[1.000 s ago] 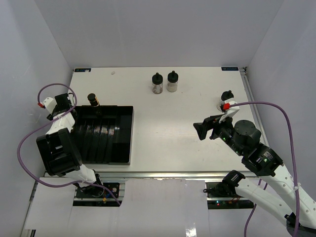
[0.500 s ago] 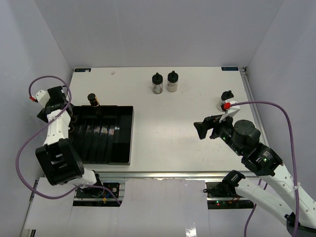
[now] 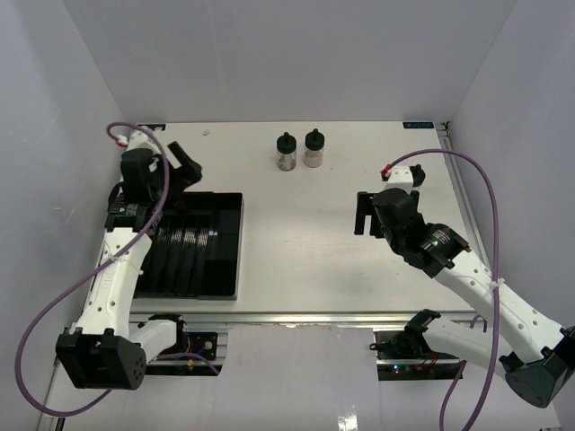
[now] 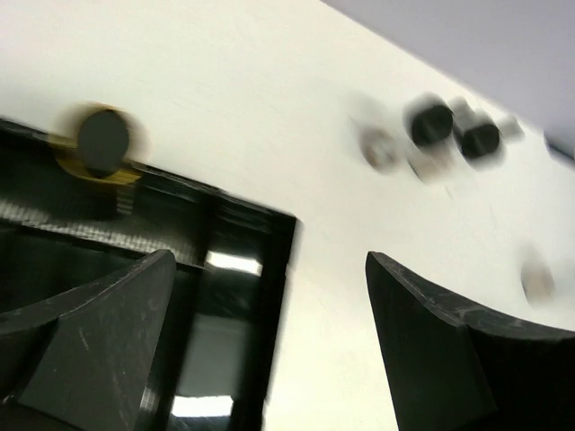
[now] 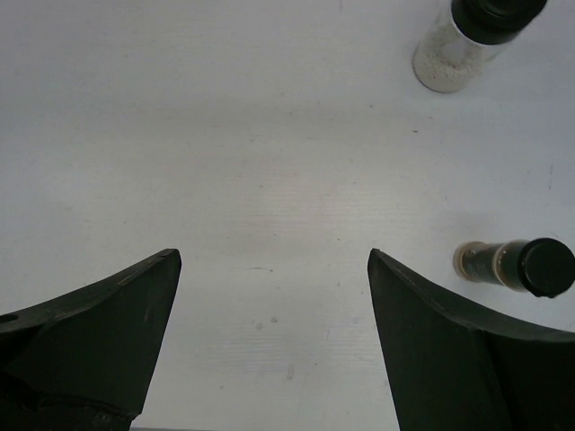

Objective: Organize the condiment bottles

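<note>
**Both pincers released, bottles loose on the worktop**

The left pincer (image 3: 186,164) hangs above the far left corner of the black slotted plastic tray (image 3: 235,269). Its fingers are spread wide with nothing between them. Its own wrist view is blurred. It shows a slim clear bottle with yellow-brown contents and a black cap (image 4: 103,144) at the tray's far rim. The blur hides whether that bottle stands inside the tray or just beyond it.

From above, two more bottles stand upright near the far edge of the white worktop (image 3: 296,256), well apart from the tray. One is a squat clear black-capped bottle with greyish contents (image 3: 287,154). Just beside it on the right is a squat clear black-capped bottle with paler contents (image 3: 314,150).

The right pincer (image 3: 363,214) sits over bare worktop right of centre, also released and empty. Its wrist view shows a clear bottle of pale powder (image 5: 454,58) ahead and to the right. A slim brown-filled bottle with a black cap (image 5: 503,265) stands beside the right-hand finger, clear of it. I cannot tell whether these two are the pair seen from above.
</note>
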